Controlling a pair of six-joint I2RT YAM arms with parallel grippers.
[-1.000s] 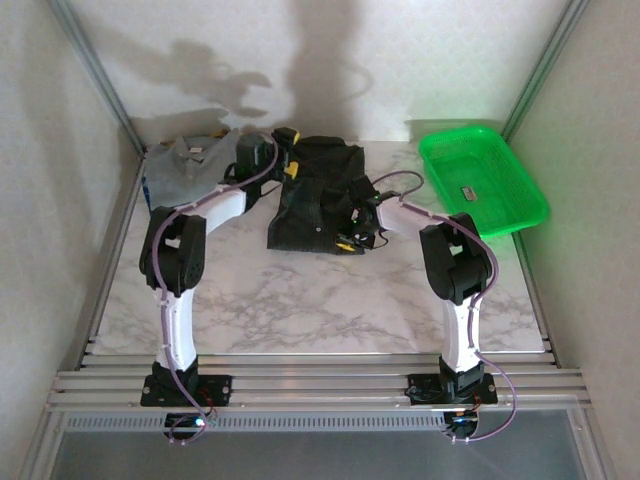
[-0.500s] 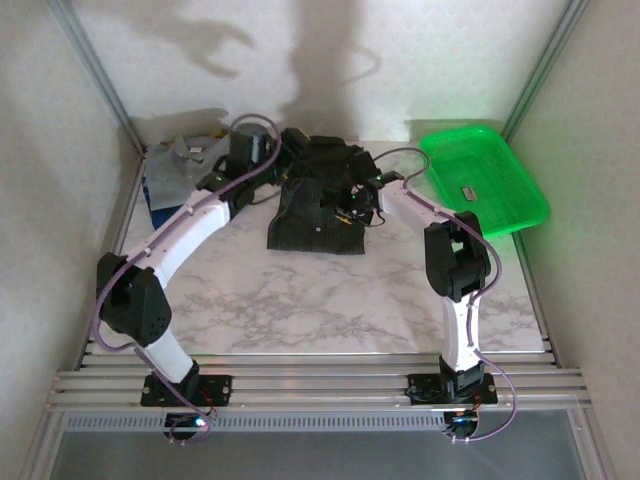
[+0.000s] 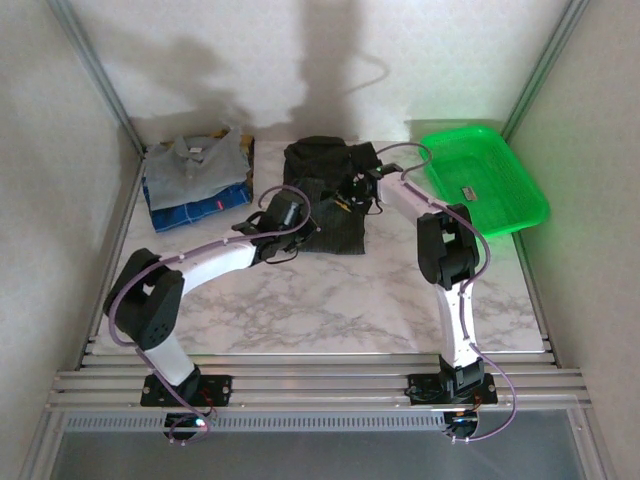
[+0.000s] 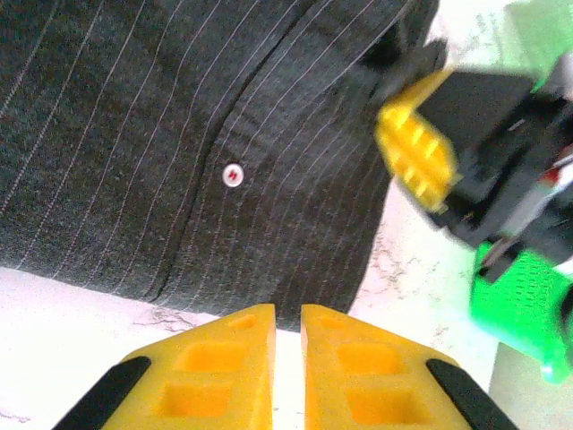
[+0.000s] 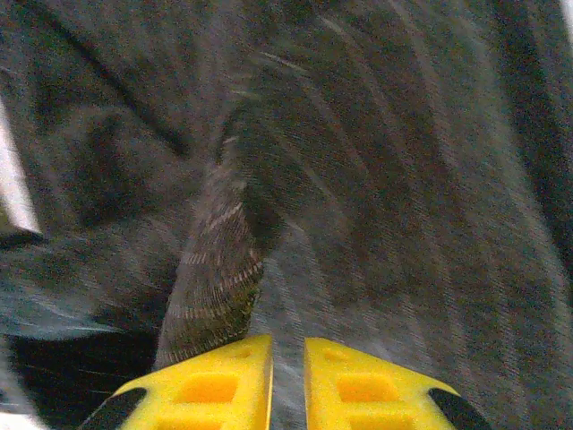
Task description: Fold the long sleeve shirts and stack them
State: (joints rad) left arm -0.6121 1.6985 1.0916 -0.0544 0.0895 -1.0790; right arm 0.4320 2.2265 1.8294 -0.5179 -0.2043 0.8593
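Left gripper (image 4: 288, 309): swung from the far end to the near hem of the dark charcoal pinstriped button shirt (image 3: 340, 232); jaws now nearly together, empty.
Right gripper (image 5: 288, 340): jaws nearly together over the cloth, grip unclear.
White marbled tabletop (image 3: 330, 300): dark shirt lies mid-table.
Grey-blue collared shirt (image 3: 195, 160): far left.

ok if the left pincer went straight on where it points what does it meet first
probably the near hem of the dark striped shirt, just past a strip of table; depth is unclear

My left fingers (image 4: 242, 367) are matt yellow plastic. The dark shirt (image 4: 161, 134) is matt, pinstriped woven cloth. The table (image 3: 330, 300) is smooth, marble-patterned; the basket (image 3: 480, 160), glossy plastic.
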